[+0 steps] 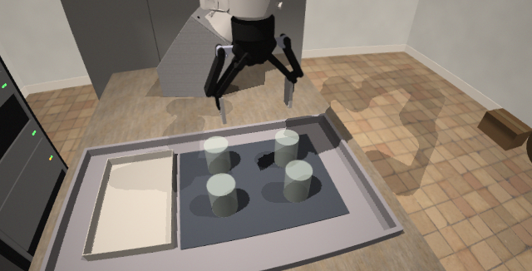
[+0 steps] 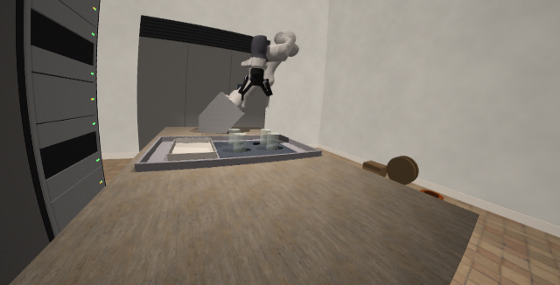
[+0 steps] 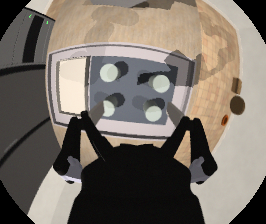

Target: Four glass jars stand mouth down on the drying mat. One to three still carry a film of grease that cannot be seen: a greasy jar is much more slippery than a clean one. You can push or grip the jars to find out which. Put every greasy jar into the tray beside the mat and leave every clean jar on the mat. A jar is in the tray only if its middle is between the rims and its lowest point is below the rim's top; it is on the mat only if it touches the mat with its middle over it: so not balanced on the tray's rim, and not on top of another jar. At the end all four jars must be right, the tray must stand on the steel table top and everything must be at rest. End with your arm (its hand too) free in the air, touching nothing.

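Four clear glass jars stand mouth down on the dark drying mat (image 1: pixel 266 217) (image 3: pixel 132 63): back left (image 1: pixel 217 155) (image 3: pixel 107 74), back right (image 1: pixel 287 147) (image 3: pixel 158 83), front left (image 1: pixel 222 194) (image 3: pixel 108 108) and front right (image 1: pixel 298 180) (image 3: pixel 154 112). They stand apart from one another. The cream tray (image 1: pixel 137 204) (image 2: pixel 192 147) (image 3: pixel 67 86) lies left of the mat on the steel table top (image 1: pixel 291 246) and holds nothing. My gripper (image 1: pixel 255 109) (image 2: pixel 255 101) (image 3: pixel 135 107) is wide open and empty. It hangs high above the mat's back edge, fingers pointing down.
The steel table top has a raised rim (image 1: pixel 374 204) all round. A grey slanted block (image 1: pixel 187 67) stands behind it. A dark rack (image 1: pixel 17 146) stands at the left. A wooden box (image 1: pixel 503 127) lies on the tiled floor at the right.
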`<action>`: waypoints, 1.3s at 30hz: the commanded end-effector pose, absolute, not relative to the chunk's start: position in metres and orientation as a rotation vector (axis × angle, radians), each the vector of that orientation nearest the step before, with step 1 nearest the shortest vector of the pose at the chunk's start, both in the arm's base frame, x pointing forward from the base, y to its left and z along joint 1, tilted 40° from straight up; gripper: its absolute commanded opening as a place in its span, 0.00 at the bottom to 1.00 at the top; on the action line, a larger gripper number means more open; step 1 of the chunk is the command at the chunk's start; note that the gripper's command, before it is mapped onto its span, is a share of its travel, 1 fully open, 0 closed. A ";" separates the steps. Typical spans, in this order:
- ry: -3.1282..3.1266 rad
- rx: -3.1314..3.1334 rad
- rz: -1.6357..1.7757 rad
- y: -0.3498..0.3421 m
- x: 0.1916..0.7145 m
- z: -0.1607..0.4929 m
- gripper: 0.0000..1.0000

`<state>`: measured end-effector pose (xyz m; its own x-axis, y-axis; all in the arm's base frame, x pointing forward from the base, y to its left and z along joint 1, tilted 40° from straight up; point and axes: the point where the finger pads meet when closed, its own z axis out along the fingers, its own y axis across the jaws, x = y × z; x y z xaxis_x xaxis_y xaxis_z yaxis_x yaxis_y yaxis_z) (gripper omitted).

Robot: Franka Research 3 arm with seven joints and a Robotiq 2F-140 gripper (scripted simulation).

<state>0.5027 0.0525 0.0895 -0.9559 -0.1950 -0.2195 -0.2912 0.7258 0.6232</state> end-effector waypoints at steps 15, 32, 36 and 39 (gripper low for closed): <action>2.824 -0.210 1.018 0.047 0.511 0.086 0.00; 2.824 -0.210 1.018 0.047 0.511 0.086 0.00; 2.824 -0.210 1.018 0.047 0.511 0.086 0.00; 2.824 -0.210 1.018 0.047 0.511 0.086 0.00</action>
